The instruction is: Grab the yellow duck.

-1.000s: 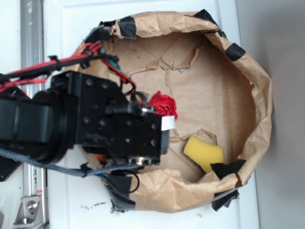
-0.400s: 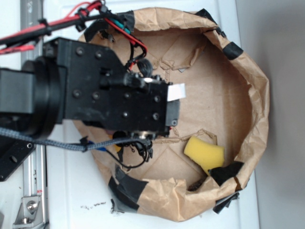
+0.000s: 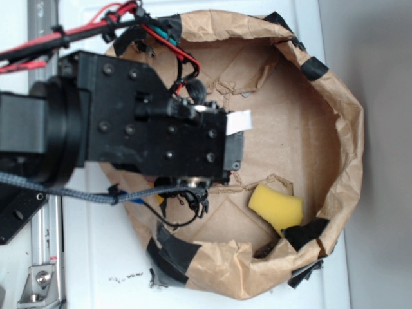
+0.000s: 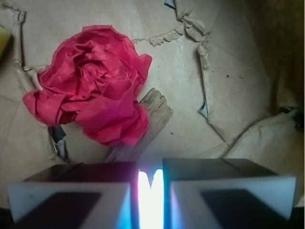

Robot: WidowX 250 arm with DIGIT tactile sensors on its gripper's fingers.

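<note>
Paper bowl [image 3: 351, 129] with foam block [image 3: 275, 206]

Arm housing [image 3: 129, 122]: was matte black, boxy, with round screws.
Cables [image 3: 71, 35]: were red and black; one grey braided.
Pincer [image 4: 151, 191]: had white-edged pads.

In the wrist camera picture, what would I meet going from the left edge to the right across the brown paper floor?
A sliver of something yellow at the left edge → red crumpled paper ball → small piece of wood → torn paper ridge → the bag's raised paper wall.
</note>
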